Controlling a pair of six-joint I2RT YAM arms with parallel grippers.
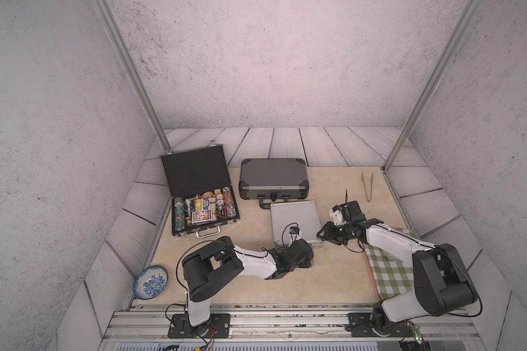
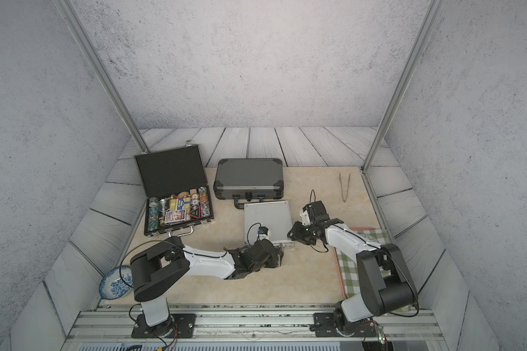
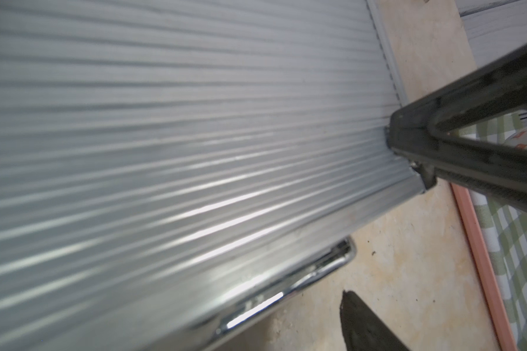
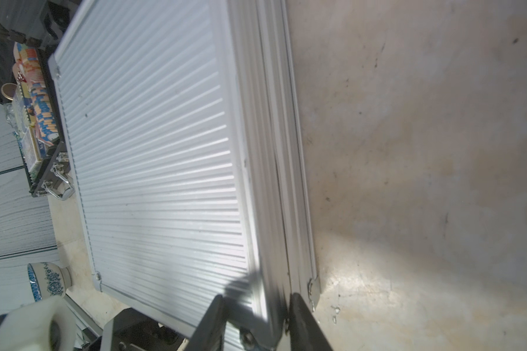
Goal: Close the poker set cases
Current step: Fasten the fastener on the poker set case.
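In both top views the flat black case (image 1: 195, 171) (image 2: 171, 170) stands open at the left, its tray full of chips and cards. Behind the middle, the dark-grey ribbed case (image 1: 273, 176) (image 2: 248, 174) lies shut. The silver case (image 1: 292, 215) (image 2: 266, 217) (image 4: 152, 152) lies flat with its lid down. My right gripper (image 1: 321, 235) (image 4: 259, 319) is shut on its near right corner, one finger on the lid and one against the side. My left gripper (image 1: 306, 258) hangs open over the near edge by the handle; one finger (image 3: 365, 325) shows, clear of the case.
A blue-and-white bowl (image 1: 150, 281) sits at the near left. Wooden tongs (image 1: 367, 187) lie at the far right. A green checked cloth (image 1: 390, 267) on a pink-rimmed tray lies under the right arm. Metal frame posts rise at both far corners.
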